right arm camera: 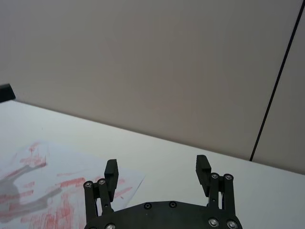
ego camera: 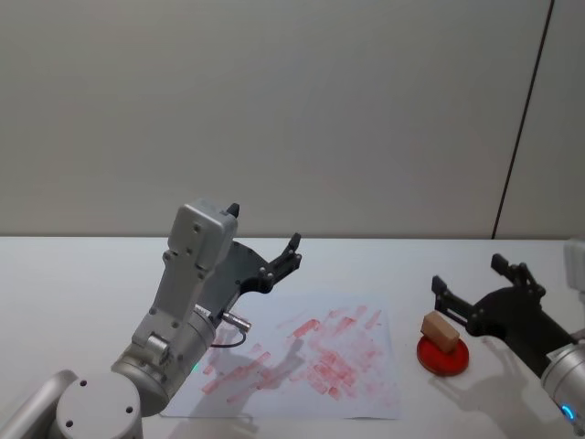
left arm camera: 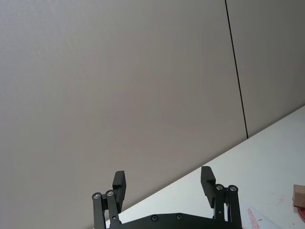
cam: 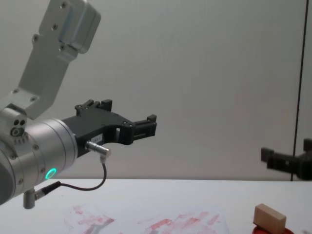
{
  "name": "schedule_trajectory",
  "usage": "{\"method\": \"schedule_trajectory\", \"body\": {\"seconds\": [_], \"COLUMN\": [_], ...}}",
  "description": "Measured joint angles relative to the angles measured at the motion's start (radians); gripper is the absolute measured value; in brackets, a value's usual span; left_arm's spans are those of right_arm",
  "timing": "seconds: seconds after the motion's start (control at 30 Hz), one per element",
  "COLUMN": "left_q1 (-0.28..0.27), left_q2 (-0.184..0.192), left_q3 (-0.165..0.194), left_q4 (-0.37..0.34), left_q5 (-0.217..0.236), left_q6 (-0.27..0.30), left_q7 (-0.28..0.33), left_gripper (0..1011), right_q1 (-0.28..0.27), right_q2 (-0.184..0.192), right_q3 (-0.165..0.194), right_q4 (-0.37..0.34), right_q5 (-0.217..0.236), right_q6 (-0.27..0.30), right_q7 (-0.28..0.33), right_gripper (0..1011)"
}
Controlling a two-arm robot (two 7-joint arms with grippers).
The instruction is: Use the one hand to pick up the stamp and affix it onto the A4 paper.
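Note:
The stamp (ego camera: 440,331), a small tan wooden block, rests tilted on a flat round red ink pad (ego camera: 442,357) at the table's right. The chest view shows the stamp (cam: 269,218) low on the right, and the left wrist view catches the stamp (left arm camera: 299,194) at its edge. My right gripper (ego camera: 468,274) hovers open just above and behind it, holding nothing; its jaws also stand apart in the right wrist view (right arm camera: 157,171). The A4 paper (ego camera: 311,366), smeared with red stamp marks, lies at centre. My left gripper (ego camera: 265,233) is raised open above the paper's far left part.
The white tabletop (ego camera: 82,274) runs back to a plain grey wall. A dark vertical seam (ego camera: 521,128) marks the wall at the right. The left arm's silver body (ego camera: 178,311) overhangs the paper's left corner.

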Motion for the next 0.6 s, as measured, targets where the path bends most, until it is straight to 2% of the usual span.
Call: {"method": "schedule_trajectory", "body": {"seconds": [0.6], "left_q1": [0.000], "left_q2": [0.000], "left_q3": [0.000], "left_q4": [0.000], "left_q5": [0.000], "left_q6": [0.000], "left_q7": [0.000], "left_gripper": [1002], "right_q1": [0.064], "right_q2": [-0.015], "right_q3": [-0.015], "right_q4": [0.145], "right_q5": [-0.062], "right_q6": [0.063], "right_q7": [0.115], "right_gripper": [1001]}}
